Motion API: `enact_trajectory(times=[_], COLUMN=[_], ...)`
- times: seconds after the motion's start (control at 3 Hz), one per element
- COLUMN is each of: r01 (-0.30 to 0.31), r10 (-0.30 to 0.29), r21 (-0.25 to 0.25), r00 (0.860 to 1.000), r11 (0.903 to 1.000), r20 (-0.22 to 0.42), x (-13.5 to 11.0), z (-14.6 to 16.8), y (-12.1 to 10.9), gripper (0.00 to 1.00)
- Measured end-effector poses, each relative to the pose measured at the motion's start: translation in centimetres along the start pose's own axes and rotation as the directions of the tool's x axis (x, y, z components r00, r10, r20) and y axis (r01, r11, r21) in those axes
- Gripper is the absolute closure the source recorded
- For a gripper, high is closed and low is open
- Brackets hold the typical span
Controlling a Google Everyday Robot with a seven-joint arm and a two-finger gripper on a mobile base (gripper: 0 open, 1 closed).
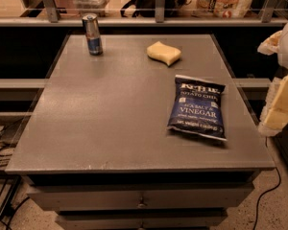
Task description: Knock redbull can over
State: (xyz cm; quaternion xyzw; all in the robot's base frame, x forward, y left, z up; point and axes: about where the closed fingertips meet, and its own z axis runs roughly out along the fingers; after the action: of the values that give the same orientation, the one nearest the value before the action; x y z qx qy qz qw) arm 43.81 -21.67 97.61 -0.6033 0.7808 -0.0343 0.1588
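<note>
Because the redbull can (92, 34) stands up at the far left of the tabletop (110, 109) while the gripper (281, 99) is off the right side, open or closed I cannot tell, a sideways push near the can's top looks best.

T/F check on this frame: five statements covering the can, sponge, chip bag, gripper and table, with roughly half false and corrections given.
1. The redbull can stands upright near the table's far left corner. True.
2. The yellow sponge touches the can. False: it lies apart from it, further right along the far edge.
3. The blue chip bag lies flat on the right side of the table. True.
4. The gripper is pressed against the can. False: it is at the right edge of the view, beside the table, far from the can.
5. A drawer sits under the tabletop. True.
</note>
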Motion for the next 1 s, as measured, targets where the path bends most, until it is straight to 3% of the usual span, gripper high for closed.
enact_trajectory(times=[0.33, 0.67, 1.0], r01=[0.004, 0.001, -0.013], r10=[-0.004, -0.006, -0.008], r21=[0.012, 0.044, 0.088], r00=[1.000, 0.994, 0.973], r11=[0.9999, 0.9990, 0.9961], r20=[0.013, 0.109, 0.231], x=[-0.2, -1.0, -2.7], z=[-0.1, 0.3, 1.2], y=[-0.1, -0.9, -2.8], gripper=[0.00, 0.00, 0.00])
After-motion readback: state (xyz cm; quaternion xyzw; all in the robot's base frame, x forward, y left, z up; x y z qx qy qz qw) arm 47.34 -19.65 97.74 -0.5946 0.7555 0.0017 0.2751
